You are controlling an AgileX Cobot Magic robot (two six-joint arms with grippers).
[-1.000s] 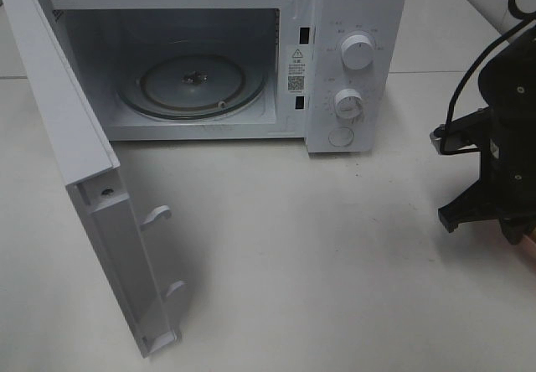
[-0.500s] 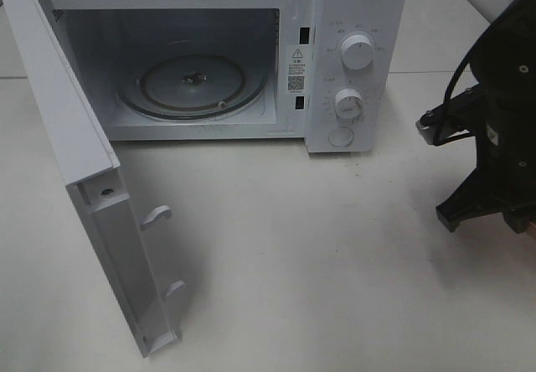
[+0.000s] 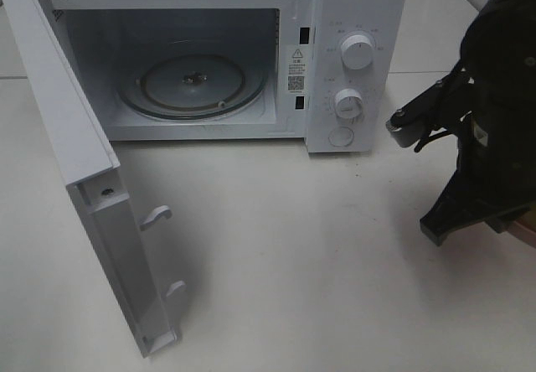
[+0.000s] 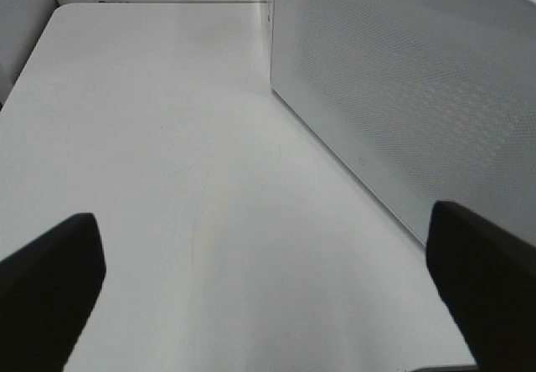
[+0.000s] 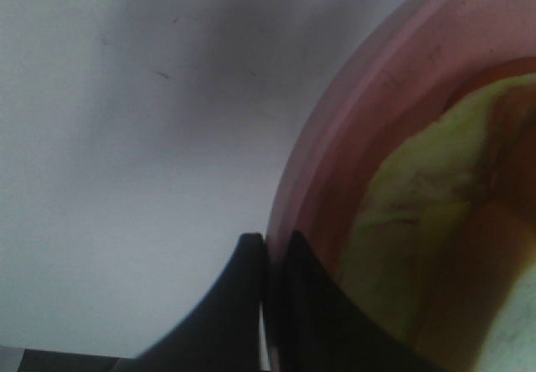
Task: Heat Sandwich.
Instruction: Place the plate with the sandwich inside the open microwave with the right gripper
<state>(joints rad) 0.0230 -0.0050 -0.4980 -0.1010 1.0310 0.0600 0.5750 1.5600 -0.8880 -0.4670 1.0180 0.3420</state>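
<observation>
Close up in the right wrist view, the sandwich lies on a round pink plate, showing pale bread and yellow-green filling. My right gripper is shut on the plate's rim. From above, the black right arm hangs at the right edge and hides the sandwich; only a sliver of the plate peeks out beneath it. The white microwave stands with its door swung wide open and its glass turntable bare. My left gripper is open over the table, holding nothing.
The open door juts toward the front left of the white table. Two knobs and a round button sit on the microwave's right panel. In the left wrist view the outer face of the microwave's open door stands close by.
The right arm has moved left toward the microwave's front and looks larger, nearer the camera. The microwave and the left gripper have stayed still.
</observation>
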